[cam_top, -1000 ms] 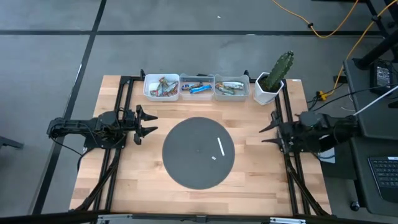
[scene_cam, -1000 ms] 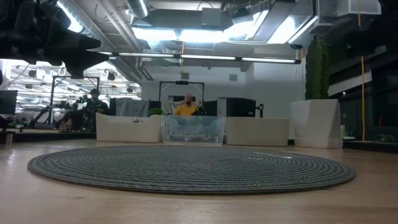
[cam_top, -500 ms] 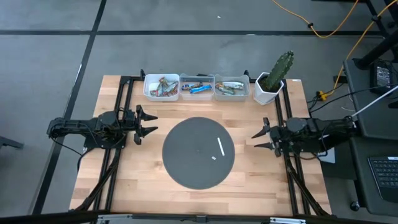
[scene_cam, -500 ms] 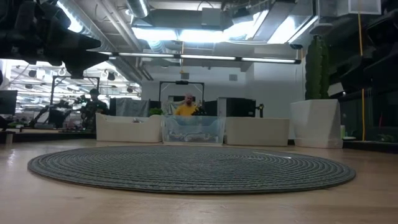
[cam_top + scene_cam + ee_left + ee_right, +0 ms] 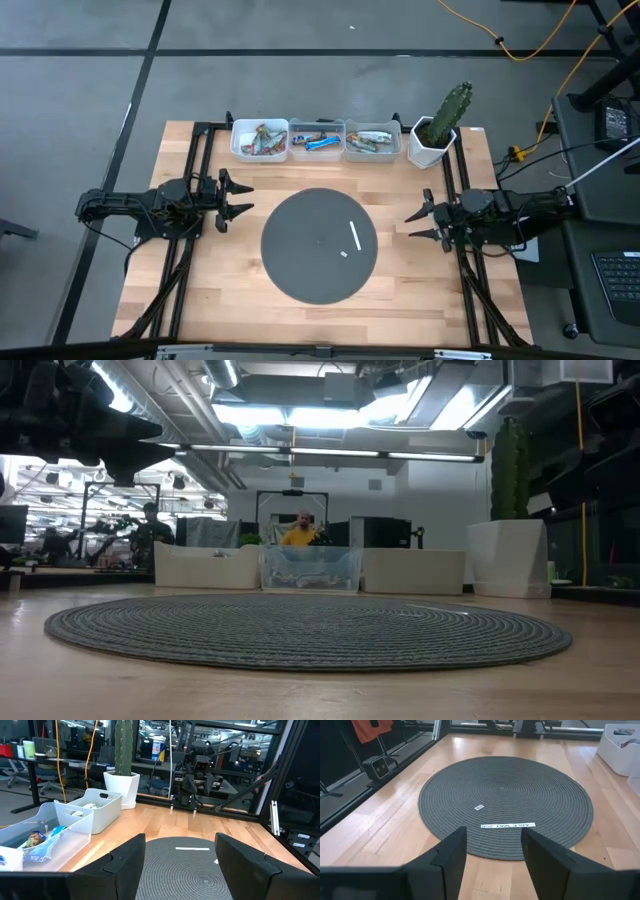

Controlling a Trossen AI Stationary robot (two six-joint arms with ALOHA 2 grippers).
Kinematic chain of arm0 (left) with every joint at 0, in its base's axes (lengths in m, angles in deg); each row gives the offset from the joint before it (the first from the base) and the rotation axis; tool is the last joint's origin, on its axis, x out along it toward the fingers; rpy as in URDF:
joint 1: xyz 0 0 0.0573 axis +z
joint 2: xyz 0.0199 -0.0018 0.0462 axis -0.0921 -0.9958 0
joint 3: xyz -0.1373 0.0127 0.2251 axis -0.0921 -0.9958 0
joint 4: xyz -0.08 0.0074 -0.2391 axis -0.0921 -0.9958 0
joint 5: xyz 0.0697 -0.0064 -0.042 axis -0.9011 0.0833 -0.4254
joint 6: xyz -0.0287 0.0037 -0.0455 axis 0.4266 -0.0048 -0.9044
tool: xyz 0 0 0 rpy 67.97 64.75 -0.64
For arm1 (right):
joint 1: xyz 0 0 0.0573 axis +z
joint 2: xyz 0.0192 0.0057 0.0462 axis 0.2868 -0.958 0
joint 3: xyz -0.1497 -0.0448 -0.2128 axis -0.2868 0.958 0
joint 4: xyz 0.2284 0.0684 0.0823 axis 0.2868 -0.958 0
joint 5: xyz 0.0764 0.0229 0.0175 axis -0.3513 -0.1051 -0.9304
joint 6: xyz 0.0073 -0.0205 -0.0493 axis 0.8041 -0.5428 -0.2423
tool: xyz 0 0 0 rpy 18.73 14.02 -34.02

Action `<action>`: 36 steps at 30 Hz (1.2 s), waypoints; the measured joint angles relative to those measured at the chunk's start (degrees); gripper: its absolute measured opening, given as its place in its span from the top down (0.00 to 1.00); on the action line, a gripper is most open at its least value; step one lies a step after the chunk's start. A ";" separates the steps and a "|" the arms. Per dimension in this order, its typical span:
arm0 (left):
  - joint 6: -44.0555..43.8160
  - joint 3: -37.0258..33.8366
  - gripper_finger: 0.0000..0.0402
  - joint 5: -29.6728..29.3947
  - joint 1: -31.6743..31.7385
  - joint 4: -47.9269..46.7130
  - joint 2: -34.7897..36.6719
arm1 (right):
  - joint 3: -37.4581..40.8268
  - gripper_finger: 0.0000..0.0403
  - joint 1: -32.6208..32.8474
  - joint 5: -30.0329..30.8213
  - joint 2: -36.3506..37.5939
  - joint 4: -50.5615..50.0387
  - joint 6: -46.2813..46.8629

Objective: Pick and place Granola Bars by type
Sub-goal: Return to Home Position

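Note:
The granola bars lie in three small white bins at the table's far edge: red-brown ones in the left bin, mixed brown and a blue one in the middle bin, silver-green ones in the right bin. My left gripper is open and empty at the left of the round grey mat. My right gripper is open and empty at the mat's right. The blue bar also shows in the left wrist view.
A thin white strip and a small white tag lie on the mat. A potted cactus in a white pot stands at the far right corner. Black rails run along both table sides. Bare wood lies near the front edge.
My right gripper has gone toward the table's left edge, closer to the mat's right rim, then kept still. Its fingers stay open.

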 joint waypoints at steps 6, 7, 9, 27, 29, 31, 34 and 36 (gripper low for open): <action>0.00 0.00 0.43 0.00 -0.01 0.00 0.00 | 0.02 0.53 -0.04 0.37 -0.79 0.15 0.01; -0.02 0.00 0.43 0.00 0.00 -0.02 0.00 | 0.02 0.53 -0.15 0.37 -1.43 0.08 -0.07; 0.00 0.00 0.43 0.00 0.00 0.00 0.00 | 0.02 0.53 -0.73 0.37 -3.28 0.08 -0.02; -0.01 0.00 0.43 0.00 -0.01 0.00 0.00 | 0.65 0.53 -1.86 0.42 -5.46 4.48 0.01; -0.01 0.00 0.43 0.00 -0.01 -0.01 0.00 | 1.30 0.53 -1.97 0.19 -4.09 7.77 0.05; 0.00 0.00 0.43 0.00 0.00 0.00 0.00 | 2.84 0.53 -2.52 0.14 -2.54 14.63 -0.02; -0.02 0.00 0.43 0.00 -0.02 0.00 0.00 | 6.47 0.53 -3.64 0.02 -1.03 26.32 0.16; 0.00 0.00 0.43 0.02 -0.01 -0.01 -0.01 | 6.54 0.53 -4.05 0.00 -0.08 27.40 0.01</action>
